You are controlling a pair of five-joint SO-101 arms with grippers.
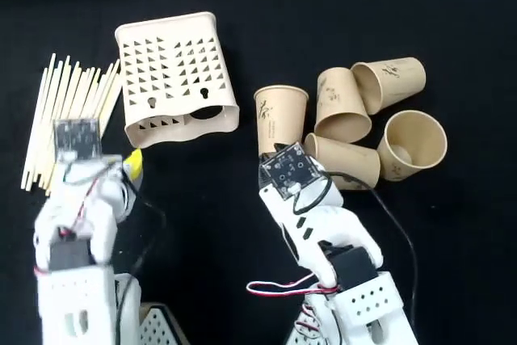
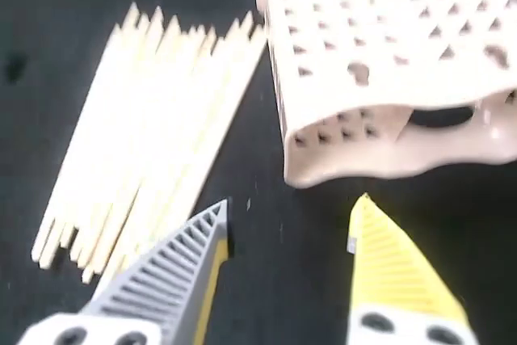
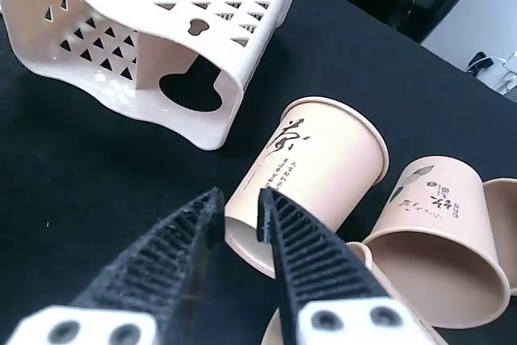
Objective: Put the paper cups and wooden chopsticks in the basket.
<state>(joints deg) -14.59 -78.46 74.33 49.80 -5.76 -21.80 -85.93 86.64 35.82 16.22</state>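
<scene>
As my right tool (image 3: 240,199) sits barely parted at the cup (image 3: 315,167)'s base, I widen first — then pinch its rim. My left tool (image 2: 291,204) gapes empty.

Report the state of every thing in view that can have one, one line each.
basket: lying on its side.
wooden chopsticks: loose in a flat pile beside the basket, not in it.
paper cups: five in a cluster, four tipped over and one upright, none in the basket.
left pincer: open wide, empty.
right pincer: open by a narrow gap, empty.
</scene>
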